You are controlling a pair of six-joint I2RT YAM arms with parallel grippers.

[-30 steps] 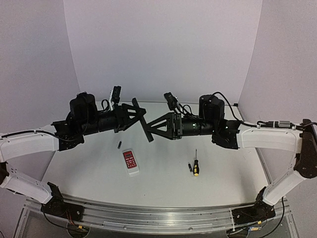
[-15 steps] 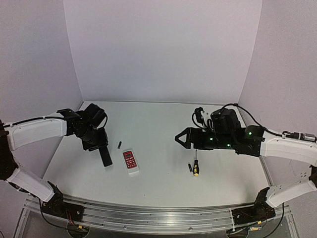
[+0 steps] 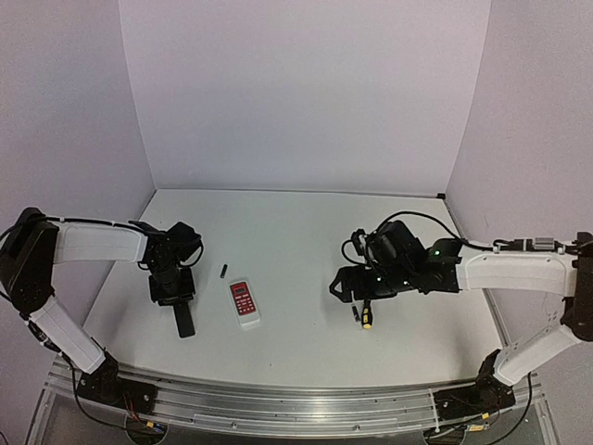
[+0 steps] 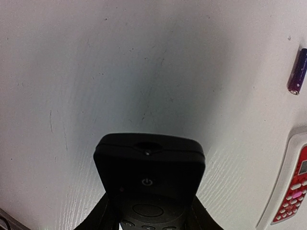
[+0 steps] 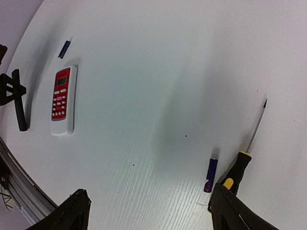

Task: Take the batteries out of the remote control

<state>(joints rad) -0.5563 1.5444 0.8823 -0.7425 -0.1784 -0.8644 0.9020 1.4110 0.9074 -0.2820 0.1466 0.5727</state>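
The remote control is sitting nearest the lens in the left wrist view, button face toward the camera, power key showing. The left pincer is gripping it by its two long edges, fingers pressing in from both sides, and only the power-key end is sticking out ahead of them. From above, the remote's long axis is running from the pincer toward the near edge of the table, angling slightly right. Whether it is resting on the table or hanging just above it: cannot tell.

Moving outward, one battery is lying loose on the table, ahead-right of the remote and apart from it. The white remote is lying nearby.

The right pincer is hanging open over the right half, with nothing between its fingers. A second battery is lying just beside the screwdriver handle, near that pincer.

With two cells lying out, the unloading is looking done or close to it. The back compartment is facing away, so empty or not cannot be confirmed.

Key relation: the remote is in the left pincer and the right one is well apart across the table, so the left arm is nearer.
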